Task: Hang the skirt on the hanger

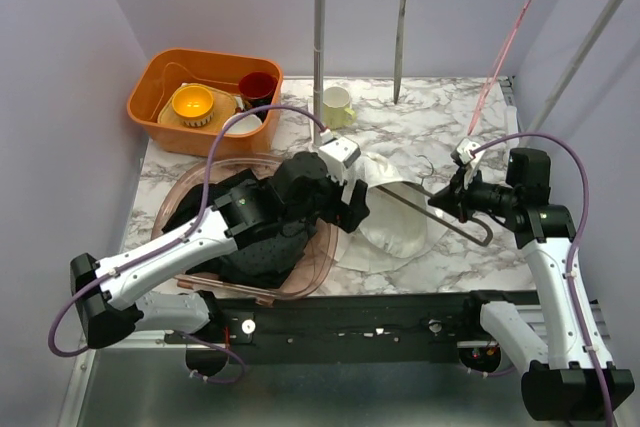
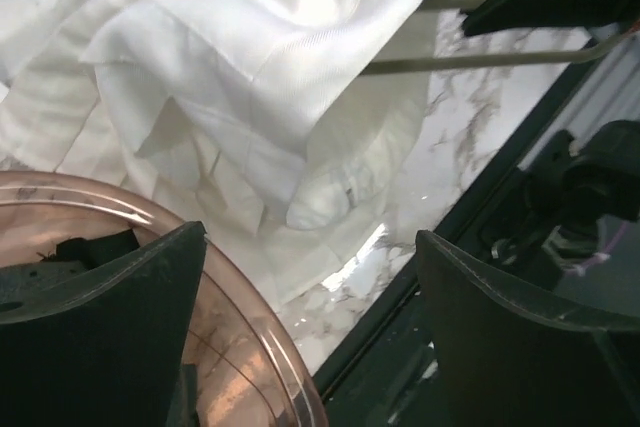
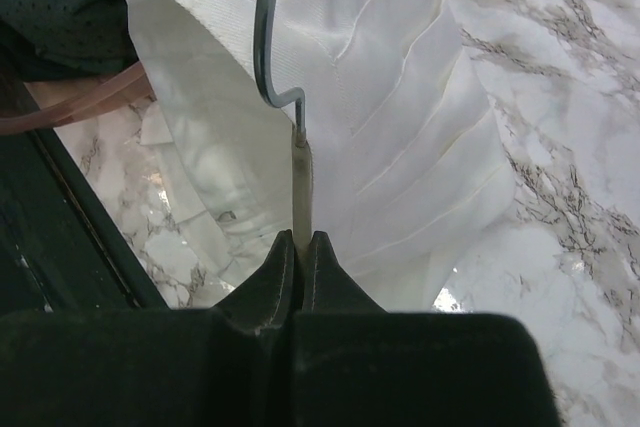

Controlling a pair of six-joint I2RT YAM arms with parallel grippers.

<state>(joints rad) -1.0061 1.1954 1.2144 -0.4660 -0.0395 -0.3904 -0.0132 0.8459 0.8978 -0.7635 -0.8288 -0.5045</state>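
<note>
The white pleated skirt (image 1: 398, 219) hangs partly on the raised hanger above the marble table, right of the pink basin; it also shows in the left wrist view (image 2: 250, 77) and the right wrist view (image 3: 400, 97). The metal hanger (image 1: 462, 219) is held up above the table, its left end inside the skirt's waist. My right gripper (image 1: 441, 203) is shut on the hanger's stem (image 3: 300, 177), with the curved hook (image 3: 262, 37) over the skirt. My left gripper (image 1: 350, 205) is open and empty, hovering over the skirt's left edge and the basin rim; its fingers (image 2: 110, 327) hold nothing. The hanger's bars (image 2: 480, 59) show at that view's top right.
A clear pink basin (image 1: 322, 259) holding dark clothes (image 1: 255, 247) sits front left. An orange bin (image 1: 150, 87) with bowls stands at the back left, a cream mug (image 1: 337, 104) beside it. A white clothes rack (image 1: 319, 47) spans the back, with a pink hanger (image 1: 505, 52) on it.
</note>
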